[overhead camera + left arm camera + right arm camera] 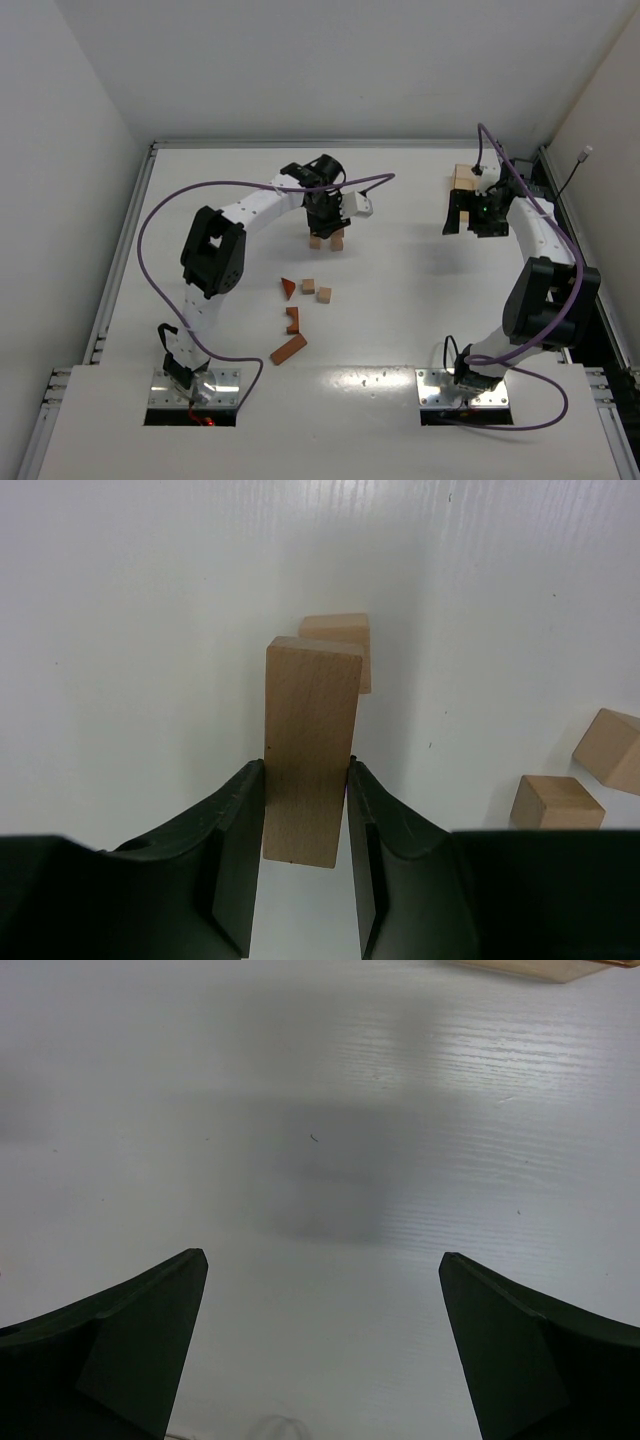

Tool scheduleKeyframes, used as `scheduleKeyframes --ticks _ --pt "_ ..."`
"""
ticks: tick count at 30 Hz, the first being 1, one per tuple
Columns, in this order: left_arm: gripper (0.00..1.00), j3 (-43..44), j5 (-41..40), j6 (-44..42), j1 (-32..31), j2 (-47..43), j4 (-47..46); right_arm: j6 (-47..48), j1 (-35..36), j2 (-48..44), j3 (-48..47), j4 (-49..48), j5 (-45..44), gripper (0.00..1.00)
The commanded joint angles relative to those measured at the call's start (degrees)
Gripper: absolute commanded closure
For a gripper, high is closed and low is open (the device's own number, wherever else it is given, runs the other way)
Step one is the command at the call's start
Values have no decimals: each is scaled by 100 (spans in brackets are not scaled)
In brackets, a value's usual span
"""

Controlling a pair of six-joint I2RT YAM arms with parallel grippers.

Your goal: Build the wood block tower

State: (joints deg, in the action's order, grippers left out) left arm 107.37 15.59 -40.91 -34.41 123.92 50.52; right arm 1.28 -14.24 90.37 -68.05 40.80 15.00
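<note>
My left gripper (324,222) is shut on a tan bar block (310,750), its fingers on the block's two long sides. In the top view this block (315,241) is over two tan blocks (337,241), one of which the left wrist view shows just behind it (338,640). No stack with a roof piece shows. Loose blocks lie nearer the arms: a reddish triangle (288,287), two tan cubes (308,286) (324,294), a reddish notched piece (293,320) and a reddish bar (288,349). My right gripper (468,218) is open and empty over bare table (322,1256).
A flat light-tan tray (464,177) lies at the back right, just beyond the right gripper; its edge shows in the right wrist view (540,968). The two tan cubes show at the right in the left wrist view. White walls enclose the table.
</note>
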Motion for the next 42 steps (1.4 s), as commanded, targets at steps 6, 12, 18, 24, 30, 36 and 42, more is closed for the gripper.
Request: scheduleKeyframes --ticks 6,12,18,24,30,36,42 --pt "92 -120 84 -128 22 45 -113 -14 -35 -46 -59 -133 2 1" --pt "90 -173 84 -181 22 97 -113 -14 -35 7 -59 -133 2 1" --pt "86 -173 84 -181 22 202 -113 -14 -35 7 -59 -133 2 1" --pt "84 -173 137 -181 22 255 -166 -14 -35 7 -59 -133 2 1" --pt "81 -173 190 -181 22 308 -218 -14 18 60 -59 -133 55 1" --pt "66 -234 190 -181 22 308 -271 -14 18 60 -59 -186 55 1" --pt "57 -287 190 -233 22 308 -271 -14 18 113 -59 -186 55 1"
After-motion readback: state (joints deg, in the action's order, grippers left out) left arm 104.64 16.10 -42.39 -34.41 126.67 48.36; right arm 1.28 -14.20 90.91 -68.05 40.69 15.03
